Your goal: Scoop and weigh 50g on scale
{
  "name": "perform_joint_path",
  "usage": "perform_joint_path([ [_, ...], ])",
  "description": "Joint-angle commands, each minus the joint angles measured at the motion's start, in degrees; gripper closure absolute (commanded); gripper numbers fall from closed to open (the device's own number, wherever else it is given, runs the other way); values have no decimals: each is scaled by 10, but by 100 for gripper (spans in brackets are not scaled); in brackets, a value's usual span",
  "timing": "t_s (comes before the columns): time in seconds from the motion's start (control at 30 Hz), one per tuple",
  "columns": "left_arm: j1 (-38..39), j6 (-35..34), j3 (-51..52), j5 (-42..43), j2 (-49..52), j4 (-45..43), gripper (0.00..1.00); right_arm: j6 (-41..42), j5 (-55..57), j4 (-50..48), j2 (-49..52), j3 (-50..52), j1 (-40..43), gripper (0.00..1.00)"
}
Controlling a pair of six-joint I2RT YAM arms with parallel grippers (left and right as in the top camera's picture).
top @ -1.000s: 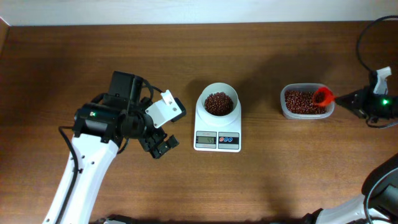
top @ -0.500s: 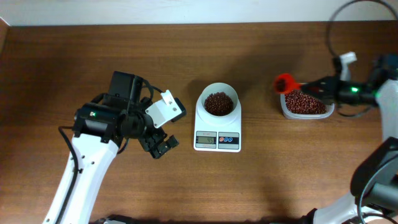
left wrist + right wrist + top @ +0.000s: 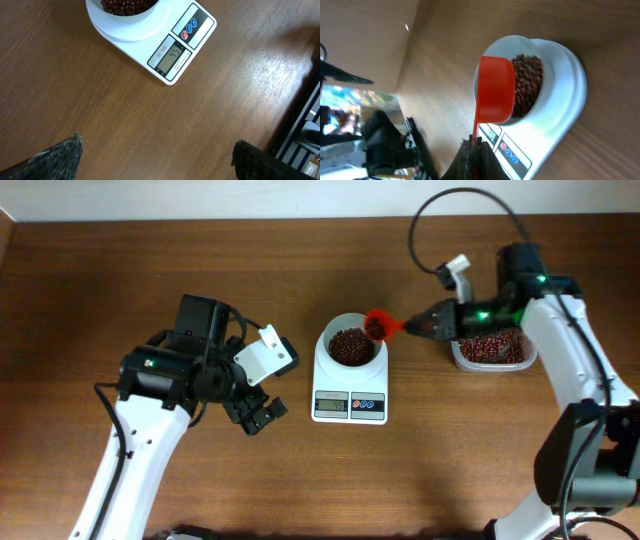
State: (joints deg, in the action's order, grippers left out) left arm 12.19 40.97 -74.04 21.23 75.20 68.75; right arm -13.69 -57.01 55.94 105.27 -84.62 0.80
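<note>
I'm holding the red plastic scoop (image 3: 377, 324), my right pincer (image 3: 415, 328) clamped shut on its handle, over the small white digital scale (image 3: 350, 380), where the dark red-brown beans (image 3: 351, 346) are reading just under target.

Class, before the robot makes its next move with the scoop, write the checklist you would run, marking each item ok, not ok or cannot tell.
1. Right claw shut on the red scoop handle: ok.
2. Scoop above the white bowl on the scale: ok.
3. Scoop loaded: cannot tell.
4. Display at fifty: not ok, appears to read 45.
5. Left claw open, clear of scale: ok.
</note>
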Motion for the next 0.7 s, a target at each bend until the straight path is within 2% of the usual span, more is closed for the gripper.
perform_joint_path([
  [0.0,-2,5,2,8,-10,-1,1,-38,8,-20,-3,4,-30,96],
  [0.03,-2,5,2,8,-10,-1,1,-57,21,-22,-8,4,-38,96],
  [0.17,-2,5,2,8,-10,-1,1,-42,159,-25,-14,4,-57,96],
  [0.23,-2,5,2,8,-10,-1,1,-44,156,-24,-14,4,-59,96],
  [0.33,-2,5,2,8,-10,-1,1,-99,63,-30,-19,2,-60,96],
  [0.5,-2,5,2,8,-10,-1,1,-40,125,-41,-19,2,-61,96],
  [0.6,-2,5,2,8,-10,-1,1,-89,35,-40,-27,2,-60,96],
  [0.67,-2,5,2,8,-10,-1,1,-26,112,-50,-28,0,-60,96],
])
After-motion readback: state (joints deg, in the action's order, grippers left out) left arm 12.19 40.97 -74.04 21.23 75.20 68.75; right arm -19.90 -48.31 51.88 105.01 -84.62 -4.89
